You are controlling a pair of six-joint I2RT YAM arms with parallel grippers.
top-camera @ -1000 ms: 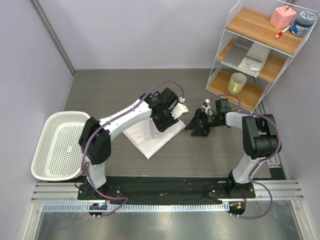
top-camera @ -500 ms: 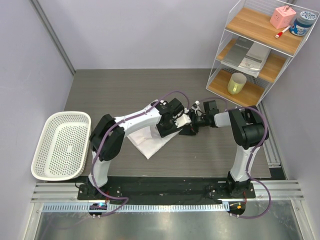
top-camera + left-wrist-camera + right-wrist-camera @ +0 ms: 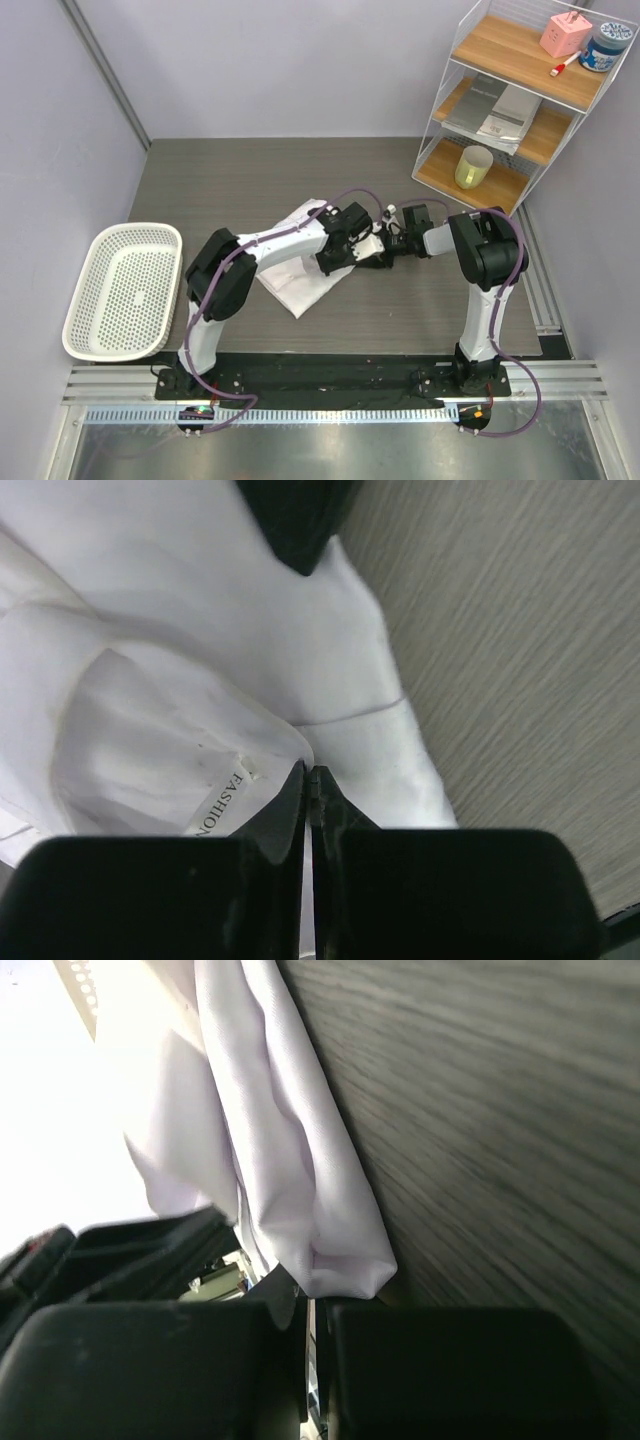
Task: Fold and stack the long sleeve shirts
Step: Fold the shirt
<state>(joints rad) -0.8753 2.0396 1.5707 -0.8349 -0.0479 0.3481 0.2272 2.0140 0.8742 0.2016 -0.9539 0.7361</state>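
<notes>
One long sleeve shirt (image 3: 296, 286) lies folded in the middle of the table, white and soft, with a part showing behind the left arm. Both grippers meet at its right edge. My left gripper (image 3: 367, 251) is shut, and in the left wrist view its tips (image 3: 310, 773) pinch a cloth edge of the shirt (image 3: 200, 630) next to a "FASHION" label (image 3: 218, 805). My right gripper (image 3: 389, 247) is shut too. The right wrist view shows its tips (image 3: 312, 1301) on the folded end of the shirt (image 3: 285, 1160). A dark finger of the other gripper (image 3: 298, 520) shows above.
A white perforated basket (image 3: 120, 290) sits at the table's left edge. A wire shelf (image 3: 452, 95) stands at the back right with a yellow cup (image 3: 472, 167), grey booklets (image 3: 495, 105), a pink box (image 3: 565, 33) and a jar (image 3: 607, 47).
Both grippers have gone from open to shut. The left gripper moved down and the right gripper moved left until they met at the shirt's right edge.
</notes>
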